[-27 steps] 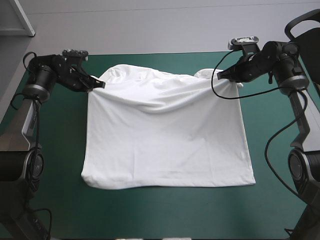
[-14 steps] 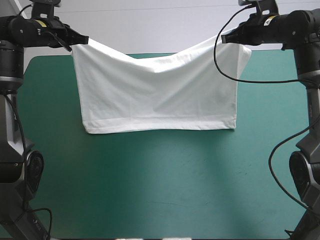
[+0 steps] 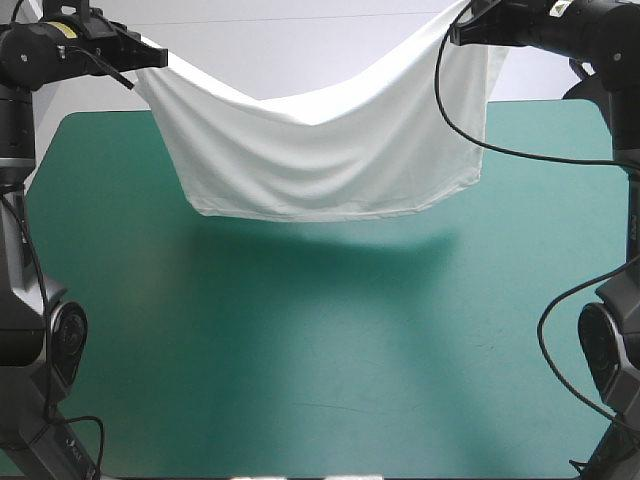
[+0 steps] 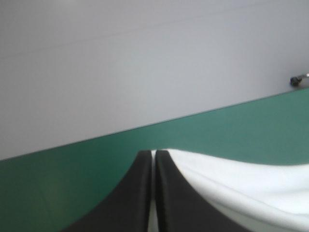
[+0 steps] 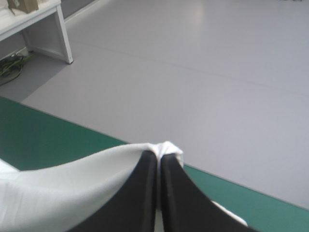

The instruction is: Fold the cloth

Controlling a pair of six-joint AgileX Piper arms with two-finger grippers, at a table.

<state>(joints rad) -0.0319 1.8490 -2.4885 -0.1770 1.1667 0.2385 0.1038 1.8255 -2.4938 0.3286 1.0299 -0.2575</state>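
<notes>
The white T-shirt (image 3: 320, 150) hangs in the air above the far half of the table, stretched between both arms and sagging in the middle. Its lower hem floats clear of the teal-green cover (image 3: 320, 340). My left gripper (image 3: 158, 60) is shut on the T-shirt's upper left corner; my right gripper (image 3: 455, 32) is shut on the upper right corner. In the left wrist view the black fingers (image 4: 145, 188) meet with white cloth (image 4: 231, 188) trailing off beside them. In the right wrist view the fingers (image 5: 149, 193) pinch a bunched corner of the T-shirt (image 5: 67, 188).
A dark shadow of the hanging shirt (image 3: 330, 235) lies on the cover below it. The right arm's black cable (image 3: 470, 130) loops across the shirt's right side.
Both grippers have lifted the T-shirt off the table, from lying spread to hanging; it has risen further since just before and its hem now swings toward the far edge.
</notes>
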